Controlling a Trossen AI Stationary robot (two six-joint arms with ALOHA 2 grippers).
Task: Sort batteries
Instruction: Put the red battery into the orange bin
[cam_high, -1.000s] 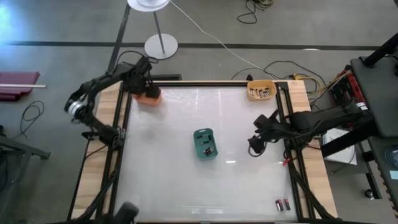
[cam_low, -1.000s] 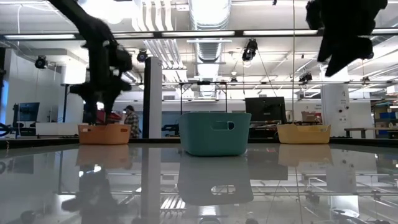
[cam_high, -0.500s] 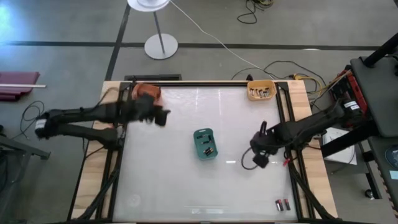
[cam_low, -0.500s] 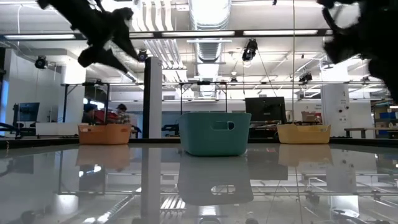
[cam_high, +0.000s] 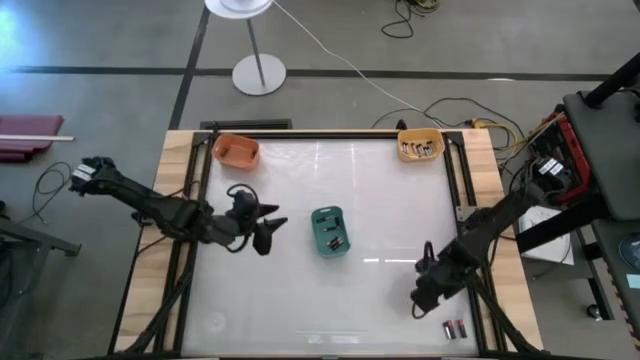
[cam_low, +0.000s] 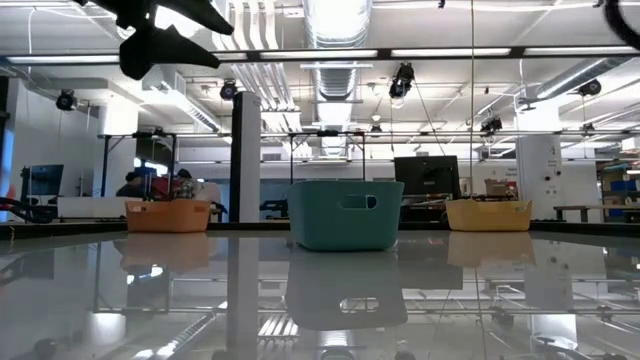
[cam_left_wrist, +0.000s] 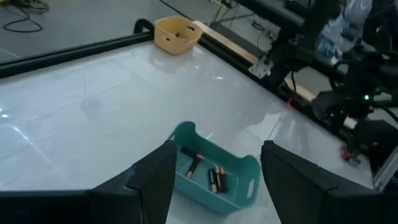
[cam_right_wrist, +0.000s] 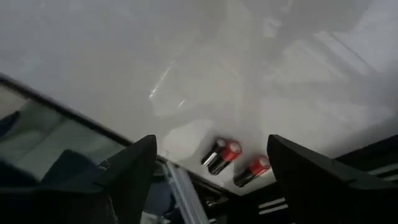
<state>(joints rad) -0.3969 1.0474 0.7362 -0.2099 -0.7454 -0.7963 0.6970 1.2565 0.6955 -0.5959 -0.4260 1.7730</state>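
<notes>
Right gripper (cam_high: 428, 292), jaws spread empty, hovers at five o'clock, lined up over three loose batteries (cam_right_wrist: 233, 160); left gripper (cam_high: 268, 234), jaws released, faces the teal plastic bin (cam_high: 330, 231).

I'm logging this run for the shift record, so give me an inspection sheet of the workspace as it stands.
Surface: glossy white table in a wooden frame, reflective.
Job's things: three batteries loose at the near right corner, side by side; more lie in the teal bin at centre and the yellow bin at the far right corner. The orange bin sits at the far left corner, contents not visible.
Clutter: nothing seen.
Grippers: left claw open, beside the teal bin; right claw open, just short of the loose batteries.
Cables: cords on the floor beyond the table and by its right edge.
Surroundings: lamp stand behind the table; people far off in the room.
</notes>
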